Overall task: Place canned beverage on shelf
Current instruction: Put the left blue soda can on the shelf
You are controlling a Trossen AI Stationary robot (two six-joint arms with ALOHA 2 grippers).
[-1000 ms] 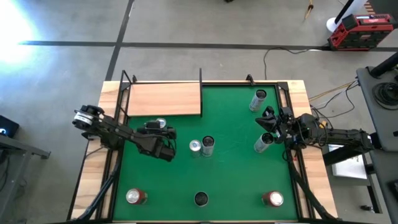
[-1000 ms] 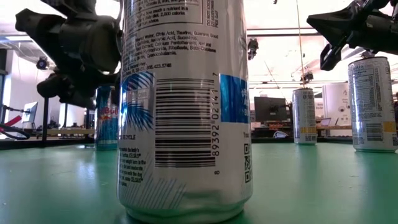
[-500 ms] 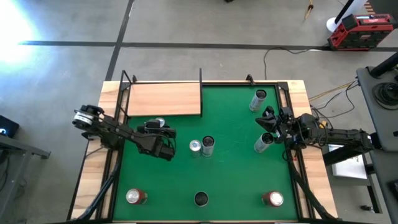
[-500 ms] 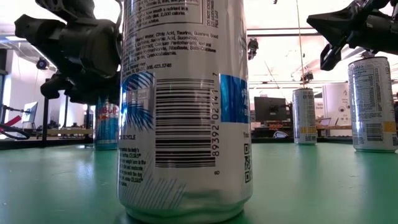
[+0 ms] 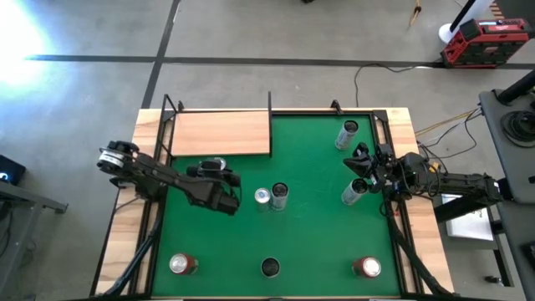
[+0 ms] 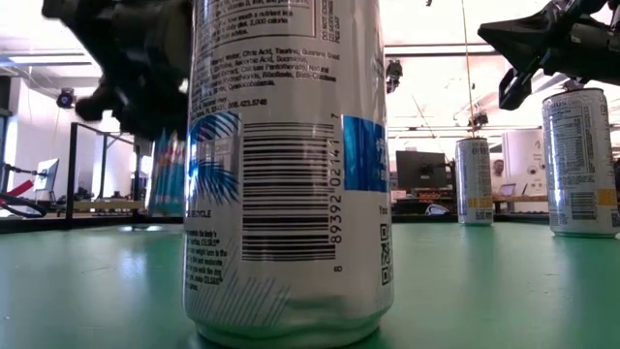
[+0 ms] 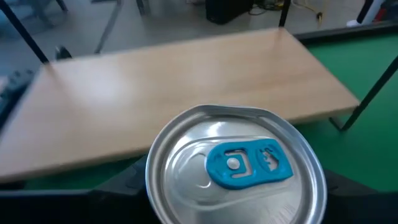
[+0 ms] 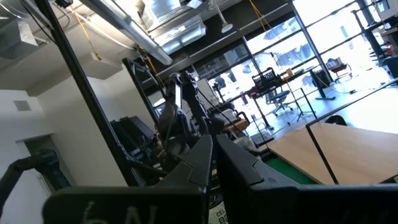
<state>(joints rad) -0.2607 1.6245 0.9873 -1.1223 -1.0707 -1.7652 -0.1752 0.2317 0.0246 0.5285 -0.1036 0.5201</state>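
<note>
The canned beverage (image 7: 235,171), silver with a blue tab and blue-and-silver sides (image 6: 170,174), sits between the fingers of my left gripper (image 5: 227,201), which is shut on it over the green mat's left half. In the high view the gripper hides part of the can. The shelf (image 5: 221,134) is a light-wood board with thin black rods, lying at the far left just beyond the can (image 7: 174,81). My right gripper (image 5: 361,163) is shut on nothing and hovers near the mat's right edge. My left gripper pinches the can's side wall below the rim (image 7: 155,186) between its two fingers, one on each side. The fingers come from the table's left, slanting slightly down. The can hangs clear of the mat, top up and a little tilted (image 6: 167,199).
Two cans (image 5: 262,196) (image 5: 279,194) stand right of my left gripper. Two more (image 5: 347,134) (image 5: 353,192) are by my right gripper. Three cans line the near edge (image 5: 182,265) (image 5: 270,266) (image 5: 366,267); the middle one fills the low view (image 6: 286,165).
My left gripper has risen with the can. The can stood on the mat a second ago and now hangs clear of it, slightly tipped. My right arm has kept still.
</note>
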